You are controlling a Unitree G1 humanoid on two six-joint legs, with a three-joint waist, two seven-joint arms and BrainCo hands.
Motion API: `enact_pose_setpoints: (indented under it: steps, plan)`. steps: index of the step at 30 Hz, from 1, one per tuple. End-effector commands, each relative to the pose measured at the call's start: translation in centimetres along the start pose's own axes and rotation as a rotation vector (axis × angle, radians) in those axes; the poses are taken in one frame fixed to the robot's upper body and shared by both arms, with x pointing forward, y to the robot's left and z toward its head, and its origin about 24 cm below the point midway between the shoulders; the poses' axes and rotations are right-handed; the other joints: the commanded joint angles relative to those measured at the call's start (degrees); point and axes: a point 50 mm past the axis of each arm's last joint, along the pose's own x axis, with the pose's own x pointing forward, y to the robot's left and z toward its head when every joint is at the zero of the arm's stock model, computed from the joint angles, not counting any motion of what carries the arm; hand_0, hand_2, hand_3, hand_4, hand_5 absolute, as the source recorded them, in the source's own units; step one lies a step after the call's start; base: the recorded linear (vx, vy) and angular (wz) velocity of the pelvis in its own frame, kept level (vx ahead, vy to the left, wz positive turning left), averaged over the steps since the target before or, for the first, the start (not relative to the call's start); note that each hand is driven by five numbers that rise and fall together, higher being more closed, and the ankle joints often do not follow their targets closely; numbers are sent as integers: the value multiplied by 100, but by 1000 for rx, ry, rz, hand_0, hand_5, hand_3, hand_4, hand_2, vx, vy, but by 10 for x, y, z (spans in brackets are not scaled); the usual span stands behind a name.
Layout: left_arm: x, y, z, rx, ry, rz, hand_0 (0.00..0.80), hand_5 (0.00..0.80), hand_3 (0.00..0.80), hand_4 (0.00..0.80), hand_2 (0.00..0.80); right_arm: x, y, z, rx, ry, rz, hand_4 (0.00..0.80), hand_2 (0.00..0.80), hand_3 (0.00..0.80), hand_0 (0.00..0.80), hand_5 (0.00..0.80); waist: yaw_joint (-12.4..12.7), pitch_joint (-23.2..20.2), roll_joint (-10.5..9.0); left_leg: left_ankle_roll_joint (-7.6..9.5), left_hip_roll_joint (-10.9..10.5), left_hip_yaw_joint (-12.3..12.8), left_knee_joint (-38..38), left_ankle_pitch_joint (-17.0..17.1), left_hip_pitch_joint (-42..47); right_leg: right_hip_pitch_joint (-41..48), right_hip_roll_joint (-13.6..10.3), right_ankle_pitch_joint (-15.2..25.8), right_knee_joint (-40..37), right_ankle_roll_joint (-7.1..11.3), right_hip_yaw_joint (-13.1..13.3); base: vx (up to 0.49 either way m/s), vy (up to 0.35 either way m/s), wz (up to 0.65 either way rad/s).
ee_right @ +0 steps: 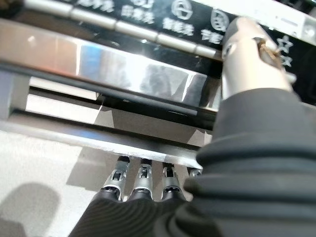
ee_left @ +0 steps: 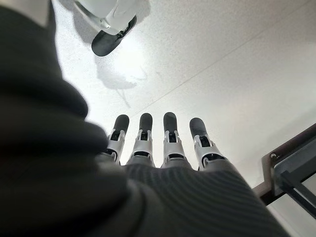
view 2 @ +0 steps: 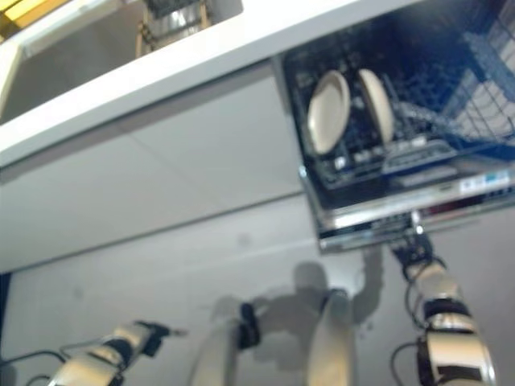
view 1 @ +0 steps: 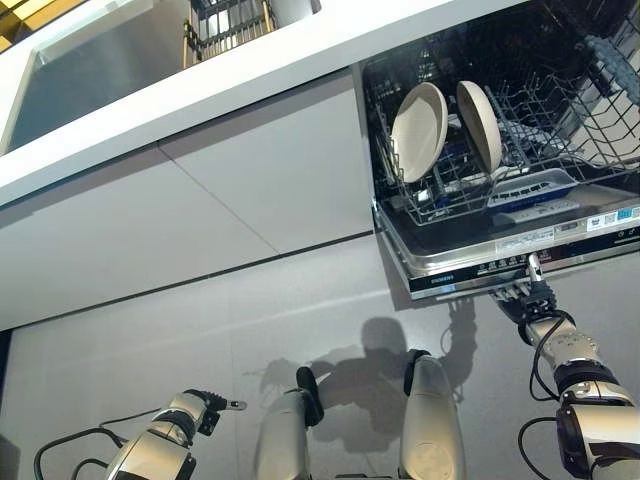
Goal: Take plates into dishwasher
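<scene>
You are working at the dishwasher door (view 1: pixel 520 262), which is hanging open below the white counter (view 1: pixel 260 70). Two cream plates (view 1: pixel 420 130) are standing on edge in the wire rack (view 1: pixel 560 120) just behind that door, leaning slightly, side by side with a gap between them. So the plates are already sitting in the machine; neither hand is carrying one.

Your right hand (ee_right: pixel 247 54) is straddling the front lip of the door: the thumb is pressing on the control strip on top while the fingers (ee_right: pixel 142 180) are reaching straight under the metal edge, but it is not clamped on the door. Your left hand (ee_left: pixel 163 143) is hanging well away from the door, down over the grey floor (view 1: pixel 250 310), fingers straight and spread, holding nothing.

The plates are looking stiff, glazed and probably slick and breakable, so any nudge should be coming at the rim, not the face. The door is likely heavy and hinged; you are best taking it along that front lip and moving it slowly, since a jolt could be rattling the plates against the rack tines.
</scene>
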Motion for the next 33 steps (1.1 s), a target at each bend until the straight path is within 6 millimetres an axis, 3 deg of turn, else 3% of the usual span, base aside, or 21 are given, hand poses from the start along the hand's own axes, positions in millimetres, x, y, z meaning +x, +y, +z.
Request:
enact_pose_setpoints:
  steps: [1, 2, 3, 6, 10, 12, 14, 15, 18, 22, 24, 26, 27, 31, 33]
  plan:
    - [-7, 31, -7, 30, 84, 48, 0, 0, 0, 0, 0, -18, 193, 29, -72, -89, 669, 0, 0, 0, 0, 0, 369, -223, -389, 541, -228, 107, 533, -181, -190, 411, 32, 38, -70, -183, -290, 5, -35, 4]
    - [-7, 33, -7, 31, 85, 50, 0, 0, 0, 0, 0, -19, 197, 30, -71, -92, 680, 0, 0, 0, 0, 0, 380, -222, -394, 543, -227, 99, 535, -180, -190, 417, 32, 39, -68, -183, -297, 81, -58, 8]
    - [-9, 40, -8, 36, 97, 57, 0, 0, 0, 0, 0, -27, 217, 35, -70, -109, 752, 0, 0, 0, 0, 0, 452, -248, -447, 501, -244, 14, 610, -341, -153, 498, 30, -121, 8, -128, -270, 78, -53, 9]
    - [-11, 49, -8, 49, 108, 75, 0, 0, 0, 0, 0, -39, 245, 40, -53, -144, 859, 0, 0, 0, 0, 0, 565, -257, -518, 528, -239, -47, 710, -391, -185, 559, 21, -134, 51, -134, -324, 28, -54, 9]
    - [-12, 52, -10, 66, 116, 87, 0, 0, 0, 0, 0, -51, 267, 45, -24, -177, 933, 0, 0, 0, 0, 0, 674, -276, -584, 568, -236, -118, 893, -477, -219, 644, 3, -155, 132, -154, -386, 25, -41, 7]
    - [-11, 51, -12, 76, 118, 84, 0, 0, 0, 0, 0, -53, 270, 46, -17, -186, 950, 0, 0, 0, 0, 0, 708, -268, -583, 629, -216, -90, 889, -363, -246, 656, -8, -33, 101, -220, -470, -4, -18, 10]
    - [-9, 48, -17, 92, 121, 81, 0, 0, 0, 0, 0, -55, 273, 46, -26, -187, 981, 0, 0, 0, 0, 0, 759, -319, -605, 595, -256, -185, 966, -546, -154, 795, 12, -173, 128, -168, -428, 45, -13, 8]
    - [-9, 48, -18, 98, 121, 81, 0, 0, 0, 0, 0, -55, 274, 44, -41, -181, 985, 0, 0, 0, 0, 0, 772, -318, -602, 639, -238, -141, 906, -405, -160, 812, 9, -28, 40, -223, -505, -49, -6, 5]
    - [-9, 48, -21, 111, 116, 83, 0, 0, 0, 0, 0, -49, 267, 42, -85, -174, 935, 0, 0, 0, 0, 0, 804, -333, -620, 638, -249, -164, 878, -408, -56, 955, 31, 3, -53, -220, -529, -12, -10, 14]
    - [-8, 51, -24, 124, 96, 89, 0, 0, 0, 0, 0, -34, 243, 36, -162, -175, 814, 0, 0, 0, 0, 0, 805, -405, -664, 608, -267, -153, 593, -339, 261, 1281, 108, 113, -430, -155, -555, 54, -10, 15]
    - [-8, 50, -22, 116, 75, 95, 0, 0, 0, 0, 0, -25, 227, 32, -239, -181, 725, 0, 0, 0, 0, 0, 787, -470, -698, 571, -254, -118, 301, -231, 493, 1503, 144, 215, -755, -100, -584, 69, 3, 24]
    - [-9, 50, -16, 108, 59, 103, 0, 0, 0, 0, 0, -12, 198, 22, -418, -183, 602, 0, 0, 0, 0, 0, 763, -608, -749, 531, -234, -83, -154, -69, 771, 1779, 182, 377, -1253, -4, -618, 67, 4, 10]
    - [-9, 51, -16, 108, 58, 104, 0, 0, 0, 0, 0, -11, 196, 21, -428, -182, 595, 0, 0, 0, 0, 0, 761, -614, -752, 528, -232, -78, -210, -44, 805, 1815, 189, 400, -1309, 3, -623, 41, 3, 13]
    - [-10, 49, -10, 89, 40, 91, 0, 0, 0, 0, 0, 4, 130, -20, -771, -62, 420, 0, 0, 0, 0, 0, 638, -985, -889, 350, -192, -9, -1463, 485, 1408, 2498, 344, 873, -2670, 241, -704, 57, 16, 7]
    - [-8, 43, -16, 79, 48, 56, 0, 0, 0, 0, 0, 6, 85, -54, -957, 67, 347, 0, 0, 0, 0, 0, 570, -1214, -951, 266, -138, 12, -1989, 716, 1610, 2745, 398, 1165, -3271, 339, -688, 54, 39, -16]
